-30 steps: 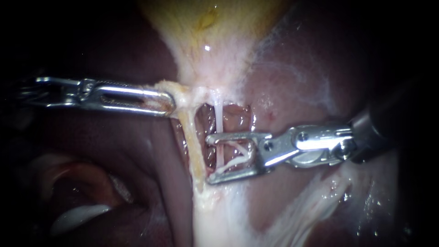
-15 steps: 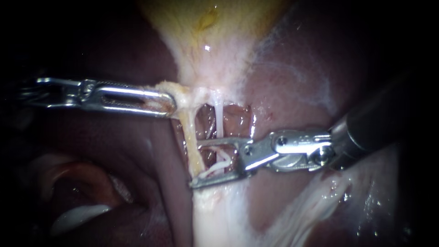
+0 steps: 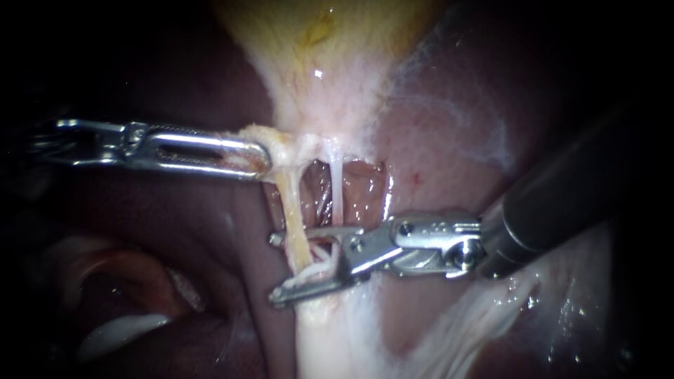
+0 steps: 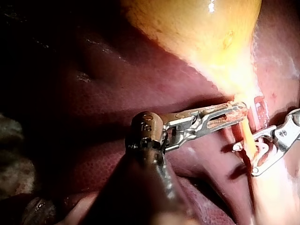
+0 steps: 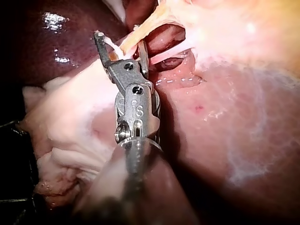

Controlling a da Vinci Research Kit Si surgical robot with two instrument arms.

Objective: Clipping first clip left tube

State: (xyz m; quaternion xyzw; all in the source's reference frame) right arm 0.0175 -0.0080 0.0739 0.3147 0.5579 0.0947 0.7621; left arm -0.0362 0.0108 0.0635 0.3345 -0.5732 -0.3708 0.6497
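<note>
The left tube [image 3: 289, 210] is a yellowish strand running down from the gallbladder's neck. The thinner white right tube [image 3: 337, 189] lies beside it. My right instrument [image 3: 275, 268] has its jaws open, one on each side of the left tube's lower end, with a white clip [image 3: 321, 264] between them. In the right wrist view the same instrument [image 5: 119, 35] straddles the tube [image 5: 147, 23]. My left instrument [image 3: 256, 158] is shut on the tissue at the gallbladder's neck and holds it taut to the left. The left wrist view also shows that instrument [image 4: 232, 112].
The yellow gallbladder [image 3: 330, 42] fills the upper middle. Dark red liver [image 3: 175, 238] lies left and below, with paler liver [image 3: 449, 119] to the right. White fatty tissue [image 3: 330, 330] runs down below the tubes. Wet tissue [image 3: 361, 189] shows in the opened window behind them.
My right instrument has slid left and slightly down, from around the thin right tube until its open jaws reach past the left tube. The left instrument has held still.
</note>
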